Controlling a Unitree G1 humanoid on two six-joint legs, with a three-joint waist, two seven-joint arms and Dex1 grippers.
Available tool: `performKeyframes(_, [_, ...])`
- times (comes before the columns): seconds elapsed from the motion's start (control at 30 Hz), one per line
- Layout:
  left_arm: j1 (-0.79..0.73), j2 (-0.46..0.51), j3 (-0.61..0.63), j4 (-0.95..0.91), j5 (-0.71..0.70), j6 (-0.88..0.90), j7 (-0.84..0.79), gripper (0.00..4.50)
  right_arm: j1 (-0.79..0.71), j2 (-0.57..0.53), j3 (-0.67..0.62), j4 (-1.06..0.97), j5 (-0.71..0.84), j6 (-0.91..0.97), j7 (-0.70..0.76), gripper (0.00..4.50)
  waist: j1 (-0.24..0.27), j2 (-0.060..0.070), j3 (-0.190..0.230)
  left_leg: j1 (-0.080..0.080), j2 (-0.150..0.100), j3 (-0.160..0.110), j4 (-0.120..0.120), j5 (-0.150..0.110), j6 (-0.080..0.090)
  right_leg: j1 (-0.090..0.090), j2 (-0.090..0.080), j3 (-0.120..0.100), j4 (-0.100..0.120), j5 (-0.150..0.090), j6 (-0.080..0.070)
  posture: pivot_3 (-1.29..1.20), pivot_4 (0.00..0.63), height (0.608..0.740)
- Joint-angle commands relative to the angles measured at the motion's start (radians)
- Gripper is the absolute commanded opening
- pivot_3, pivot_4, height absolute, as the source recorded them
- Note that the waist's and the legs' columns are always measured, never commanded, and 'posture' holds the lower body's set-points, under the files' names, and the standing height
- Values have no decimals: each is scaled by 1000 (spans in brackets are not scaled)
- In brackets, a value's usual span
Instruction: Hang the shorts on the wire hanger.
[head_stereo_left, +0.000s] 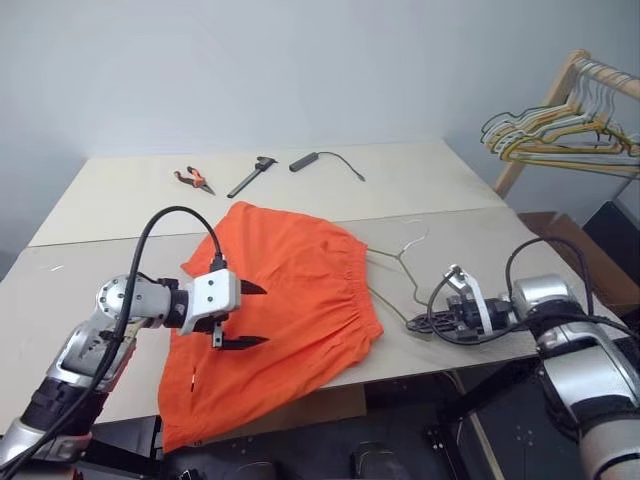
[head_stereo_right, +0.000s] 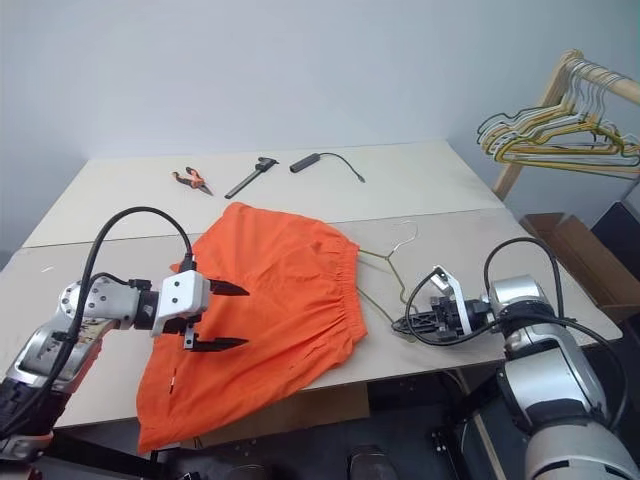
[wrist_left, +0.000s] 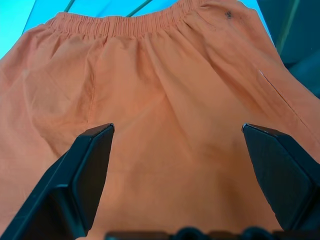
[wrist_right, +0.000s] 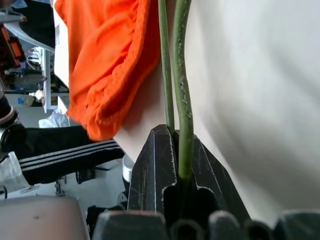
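The orange shorts (head_stereo_left: 290, 290) lie spread flat in the middle of the table, with one end hanging over the front edge and the gathered waistband (wrist_left: 125, 25) toward the right. My left gripper (head_stereo_left: 266, 315) hovers open just above their left part, and cloth shows between its fingers (wrist_left: 85, 170). The wire hanger (head_stereo_left: 400, 257) lies on the table right of the shorts, one side tucked under the waistband. My right gripper (head_stereo_left: 410, 322) is shut on the hanger's wire (wrist_right: 184, 100) at its near corner, close to the table's front edge.
At the far side of the table (head_stereo_left: 450, 190) lie orange-handled pliers (head_stereo_left: 194, 179), a black tool (head_stereo_left: 251, 176) and a small device with a cable (head_stereo_left: 320, 160). A wooden rack with bunched hangers (head_stereo_left: 560, 130) stands at the right, and a cardboard box (head_stereo_right: 575, 250) sits below it.
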Motion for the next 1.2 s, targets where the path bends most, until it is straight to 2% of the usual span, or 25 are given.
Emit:
performKeyframes(0.03, [-18,2,11,3,-2,-26,6,4448,-64,7,-86,57,-18,-62,-28,0,1,0,0,0,0,0,0,0,0,0,0,0,0,0,0,-15,0,740])
performKeyframes(0.27, [-29,-5,15,19,4,-39,22,4448,-92,10,-223,27,-29,-196,-133,0,1,0,0,0,0,0,0,0,0,0,0,0,0,0,0,-20,0,740])
performKeyframes(0.5, [-121,-42,24,95,17,-63,69,4448,106,22,-257,-384,-71,-508,-254,0,3,0,0,0,0,-1,0,0,0,-1,-1,0,2,0,0,-38,0,740])
performKeyframes(0.67, [-268,-108,44,205,11,-93,121,4448,217,41,-264,-644,-91,-622,-364,0,0,0,0,0,-1,-2,1,0,0,-2,-1,0,6,0,0,-50,0,740])
performKeyframes(0.73, [-357,-139,50,265,8,-97,143,4448,223,43,-252,-710,-119,-637,-416,0,-1,0,0,0,-1,-2,2,0,0,-2,-1,0,7,0,0,-58,0,740])
performKeyframes(0.83, [-458,-162,61,344,-8,-111,129,4448,212,25,-229,-766,-134,-605,-417,0,-4,0,0,0,-1,-2,3,0,0,-2,-1,0,7,0,0,-63,0,740])
performKeyframes(1.0, [-709,-157,57,600,-14,-174,-2,4448,193,5,-194,-854,-161,-623,-406,0,-8,0,0,-2,-1,-1,3,0,0,-3,0,-1,7,0,0,-69,0,740])
performKeyframes(1.2, [-859,-157,-4,826,57,-256,-146,4448,183,16,-154,-924,-190,-608,-427,0,-28,0,0,-3,-1,-1,3,0,0,-3,0,0,6,0,1,-82,0,740])
